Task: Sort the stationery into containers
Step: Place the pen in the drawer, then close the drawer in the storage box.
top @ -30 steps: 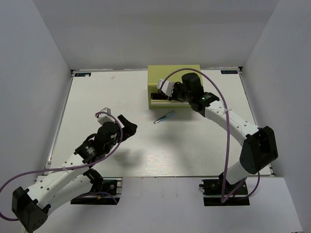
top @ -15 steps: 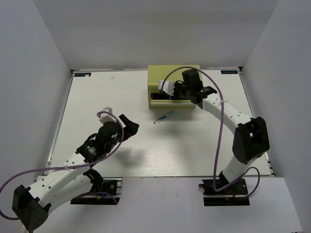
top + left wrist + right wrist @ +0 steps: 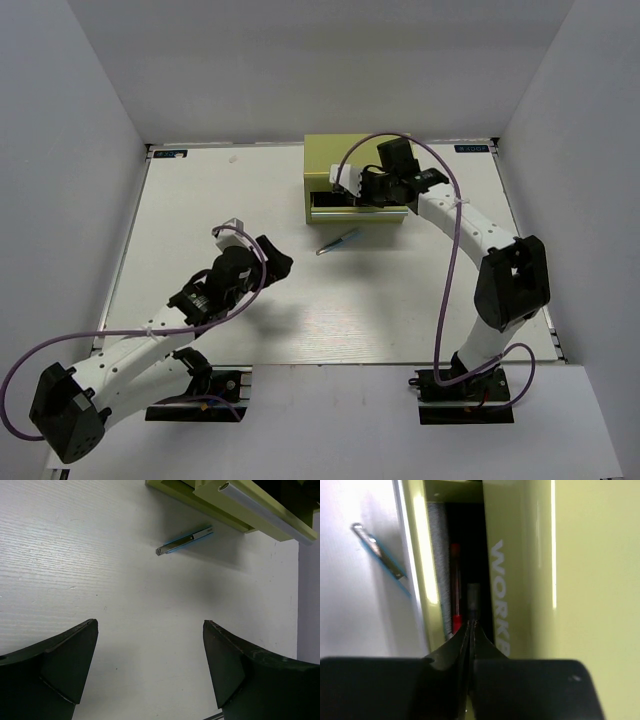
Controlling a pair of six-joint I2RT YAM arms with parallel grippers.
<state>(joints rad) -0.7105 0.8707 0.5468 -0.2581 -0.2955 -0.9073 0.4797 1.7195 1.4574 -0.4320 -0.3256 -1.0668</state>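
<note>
The yellow-green chest [image 3: 357, 160] stands at the back of the table with one drawer [image 3: 385, 215] pulled open. My right gripper [image 3: 338, 190] is over that drawer, shut and empty; the dark grey pen [image 3: 473, 597] lies in the drawer past the tips [image 3: 471, 625]. The red pen [image 3: 454, 580] lies inside the drawer. The pale blue-silver pen [image 3: 338, 241] lies on the table just in front of the chest; it also shows in the left wrist view [image 3: 184, 541]. My left gripper [image 3: 278, 255] is open and empty, left of and nearer than that pen. The dark teal pen is out of view.
The white table [image 3: 200, 200] is walled by grey panels on three sides. The right arm's purple cable [image 3: 455, 215] loops over the chest. In the left wrist view the chest's open drawer front [image 3: 260, 510] juts out at the top right.
My left gripper has moved a little right and forward, toward the blue-silver pen. My right arm has swung its wrist back over the chest while the gripper stays at the open drawer.
</note>
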